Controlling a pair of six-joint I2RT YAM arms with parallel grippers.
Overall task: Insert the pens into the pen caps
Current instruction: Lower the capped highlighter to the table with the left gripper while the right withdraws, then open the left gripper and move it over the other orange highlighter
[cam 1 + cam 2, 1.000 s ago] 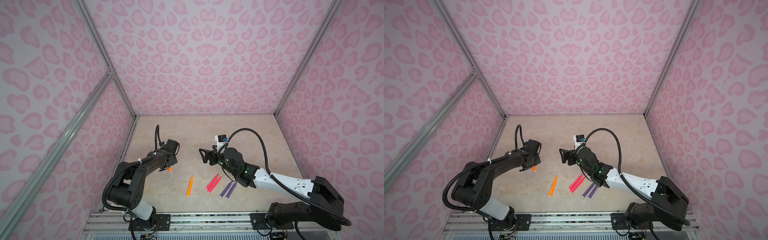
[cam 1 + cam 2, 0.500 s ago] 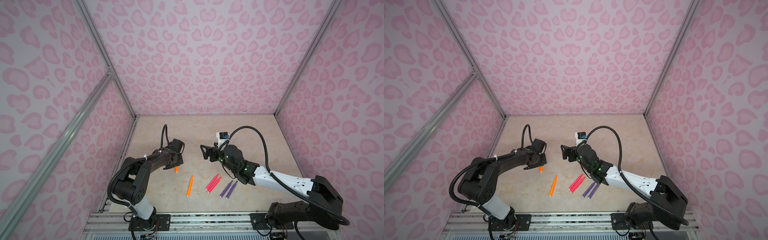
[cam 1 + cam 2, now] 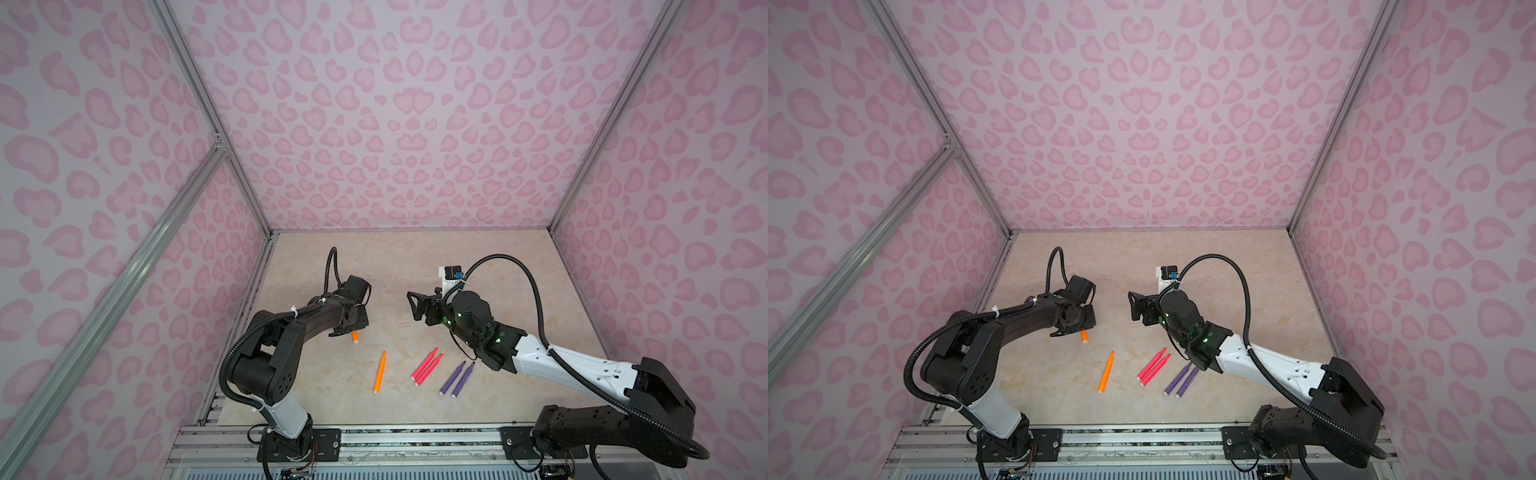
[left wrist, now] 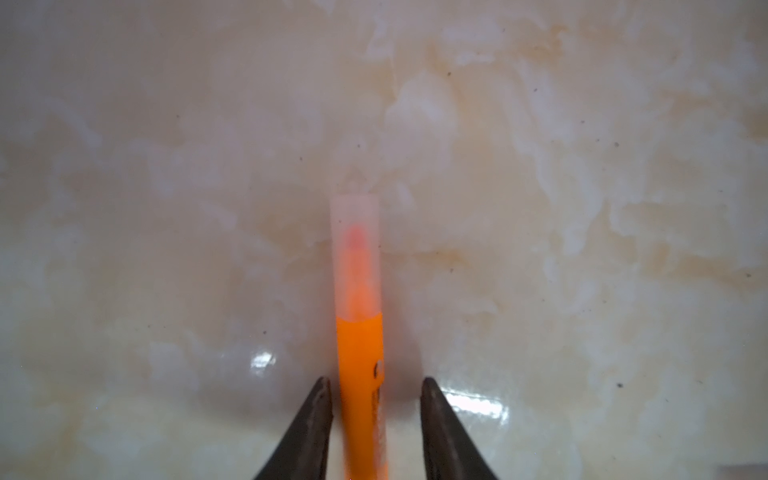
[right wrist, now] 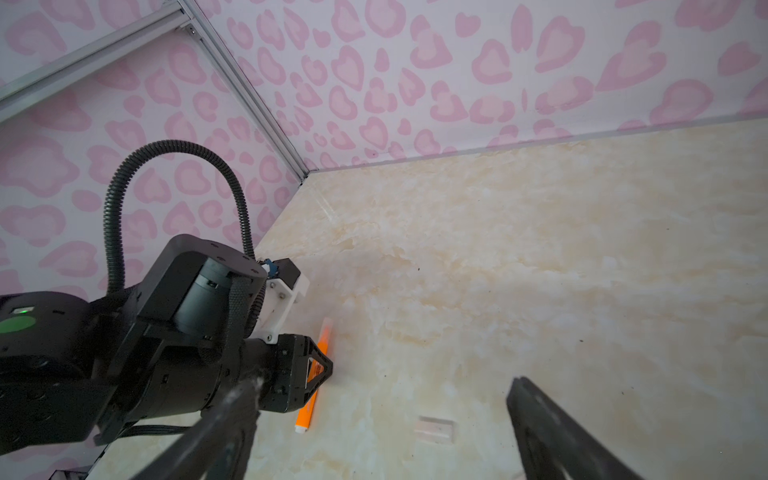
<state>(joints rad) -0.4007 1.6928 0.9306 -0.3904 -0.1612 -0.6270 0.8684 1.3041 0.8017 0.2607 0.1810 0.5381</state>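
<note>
**Spotter:** What's your left side doing?

**Me:** My left gripper [image 4: 374, 380] straddles the capped orange pen [image 4: 360, 345], jaws parted. There's a clear gap on one side; on the other I can't tell whether the finger brushes the barrel. It isn't a pinch. The pen lies flat on the table [image 4: 166, 166], its tip showing faintly inside the clear cap [image 4: 355, 232].

**Spotter:** So how do you leave it cleanly?

**Me:** I judge I should spread wider, then lift straight up. A smooth round barrel on glossy marbled stone will likely roll if a finger drags it.

**Spotter:** And the right?

**Me:** My right gripper [image 5: 384, 382] hangs spread wide and empty, above a loose cap [image 5: 434, 430]. That cap is small, blocky and nearly invisible against the beige. I'd square up on it carefully, since thin translucent plastic may skid away.

**Spotter:** What remains?

**Me:** In a top view the second orange pen [image 3: 380, 372] lies alone. Near it the pink pens [image 3: 424, 364] and purple pens [image 3: 452, 377] lie in side-by-side pairs. All are slim, pointed and uncapped.
</note>
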